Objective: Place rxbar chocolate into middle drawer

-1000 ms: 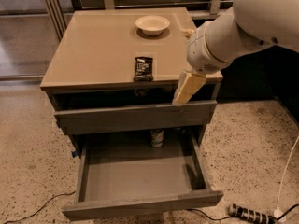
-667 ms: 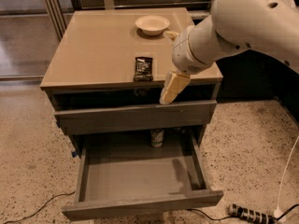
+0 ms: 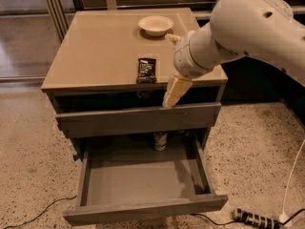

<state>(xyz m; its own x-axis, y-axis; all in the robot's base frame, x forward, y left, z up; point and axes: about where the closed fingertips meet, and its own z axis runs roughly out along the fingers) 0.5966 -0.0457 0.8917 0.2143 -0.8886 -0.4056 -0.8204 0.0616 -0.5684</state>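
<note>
The rxbar chocolate [image 3: 146, 70] is a small black wrapper with white lettering, lying flat near the front edge of the tan cabinet top [image 3: 95, 46]. The middle drawer [image 3: 143, 180] is pulled wide open below, its grey floor bare. My gripper [image 3: 172, 93] hangs off the white arm just right of the bar, its cream tip pointing down over the cabinet's front edge, in front of the grey drawer front above the open drawer. It is apart from the bar.
A round cream bowl [image 3: 155, 25] sits at the back of the cabinet top. A can [image 3: 160, 140] stands at the back of the open drawer. A power strip [image 3: 255, 218] and cables lie on the speckled floor at the right.
The arm and gripper have moved left along the cabinet's front edge, closer to the bar. The bar, bowl and drawer have not moved.
</note>
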